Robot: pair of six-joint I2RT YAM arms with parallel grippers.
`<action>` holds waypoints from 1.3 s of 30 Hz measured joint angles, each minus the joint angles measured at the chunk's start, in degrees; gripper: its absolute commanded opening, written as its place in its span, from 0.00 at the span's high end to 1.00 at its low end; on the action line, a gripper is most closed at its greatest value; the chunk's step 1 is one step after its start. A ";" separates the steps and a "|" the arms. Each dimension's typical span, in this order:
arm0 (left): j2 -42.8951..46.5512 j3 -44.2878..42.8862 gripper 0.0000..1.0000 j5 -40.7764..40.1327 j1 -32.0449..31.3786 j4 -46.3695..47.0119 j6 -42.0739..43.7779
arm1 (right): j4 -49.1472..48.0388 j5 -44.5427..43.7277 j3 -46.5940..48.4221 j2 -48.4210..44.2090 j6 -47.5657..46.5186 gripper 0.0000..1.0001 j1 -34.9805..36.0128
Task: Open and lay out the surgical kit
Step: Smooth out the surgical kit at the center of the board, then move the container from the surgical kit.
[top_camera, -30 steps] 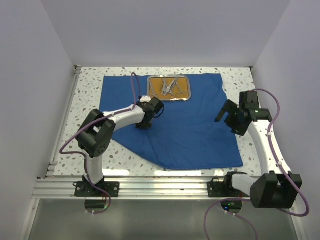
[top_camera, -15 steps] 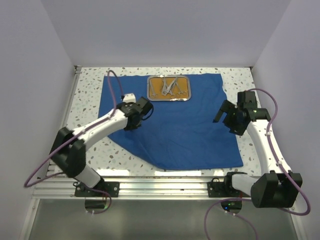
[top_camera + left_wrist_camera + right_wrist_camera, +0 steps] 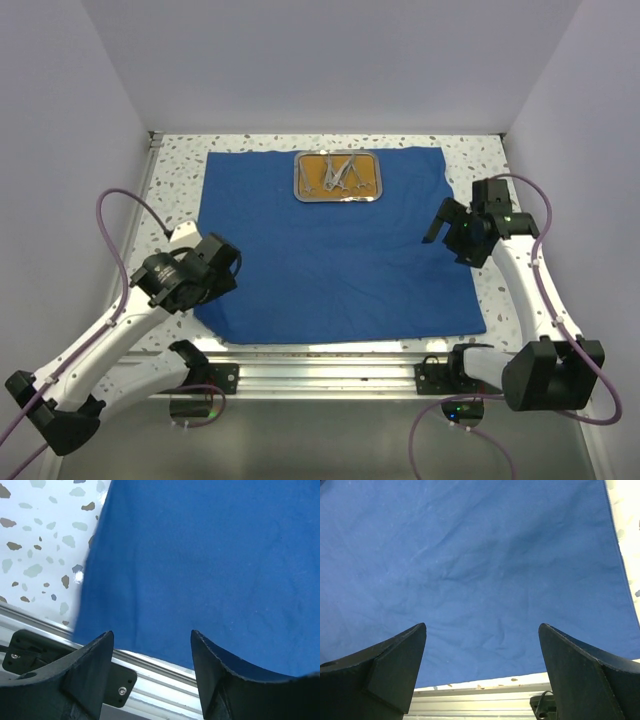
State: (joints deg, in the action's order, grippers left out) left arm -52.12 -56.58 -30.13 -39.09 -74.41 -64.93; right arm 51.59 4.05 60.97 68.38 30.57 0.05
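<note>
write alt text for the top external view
A blue cloth lies spread on a table, a steel tray of instruments at its far edge. The open left gripper hovers at its near-left corner, the open right gripper over its right side.

Enclosure: plain pale walls [image 3: 330, 60] on three sides. Table [image 3: 178, 170]: white top with a speckled terrazzo pattern. Near edge: aluminium extrusion rail [image 3: 320, 375]. Lighting: bright, even.

No readable writing in any view
No letters, numbers, brands or signs can be made out on the blue cloth [image 3: 340, 260], the steel tray [image 3: 368, 172] at its far edge, or the speckled surface [image 3: 175, 190].
</note>
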 measured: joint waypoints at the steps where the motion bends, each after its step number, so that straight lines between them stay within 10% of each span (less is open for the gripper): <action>1: -0.02 -0.55 0.33 -0.09 0.00 -0.59 -0.02 | -0.02 0.02 0.07 0.00 -0.02 0.01 0.31; 12: -12.35 -14.71 0.19 -8.31 1.77 4.26 9.27 | 0.33 -0.98 3.56 1.53 -0.92 0.01 0.85; 23: -25.83 -13.42 0.23 11.02 27.50 38.12 35.76 | -1.11 7.21 21.94 19.61 -1.68 0.05 0.55; 39: -50.29 -17.18 0.25 31.28 31.98 61.66 41.92 | 2.43 6.95 59.74 57.66 -1.77 0.67 6.16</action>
State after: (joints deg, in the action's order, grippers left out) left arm -102.41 -73.76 1.15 -7.11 -12.75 -23.00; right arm 54.02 11.00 120.70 126.04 28.80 6.22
